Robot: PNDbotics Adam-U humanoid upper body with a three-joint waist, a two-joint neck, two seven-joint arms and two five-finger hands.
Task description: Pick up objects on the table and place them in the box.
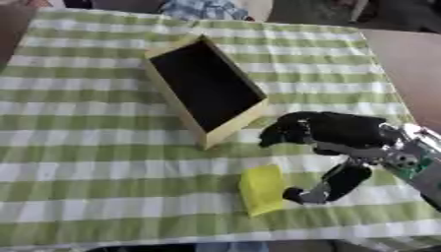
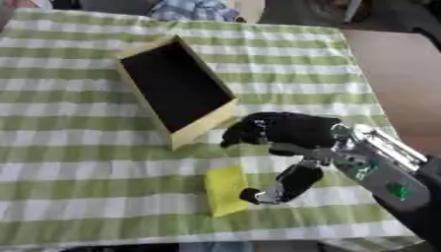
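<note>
I see soft, even daylight and only faint shadows. Both views are blurry and blocky; my right hand (image 1: pixel 344 130) smears into a dark blob against the tablecloth (image 1: pixel 86 147).

right hand (image 1: pixel 336 130) open, thumb down

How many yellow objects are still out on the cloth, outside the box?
1: a yellow block lies near the table's front edge, in front of the box, with the right hand beside it. Nothing visible inside the box.
</note>
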